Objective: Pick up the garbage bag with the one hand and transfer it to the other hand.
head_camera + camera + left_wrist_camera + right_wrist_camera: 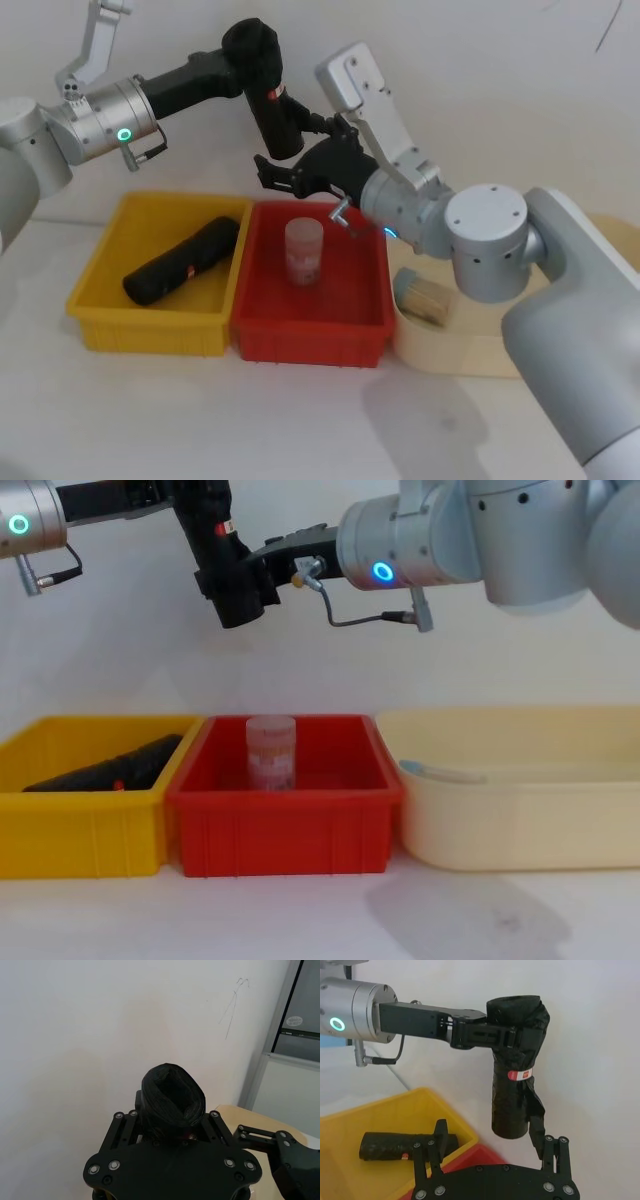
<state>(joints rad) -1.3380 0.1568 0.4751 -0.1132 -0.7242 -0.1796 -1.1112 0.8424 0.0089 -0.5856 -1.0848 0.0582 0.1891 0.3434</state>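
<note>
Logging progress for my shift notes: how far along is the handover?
Done: left gripper holds the bag aloft, clamped near its top. In hand: right gripper, fingers open, straddles its lower end. Left: close right, release left.

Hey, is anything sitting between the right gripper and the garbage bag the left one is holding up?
Nothing visible stands between them. The open right gripper flanks the lower end of the garbage bag, which the left gripper holds aloft.

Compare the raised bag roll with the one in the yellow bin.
The raised roll stands nearly upright, clamped by the left gripper, with the right gripper open at its lower end. The bin roll lies flat and untouched in the yellow bin. Both are black, red-labelled.
</note>
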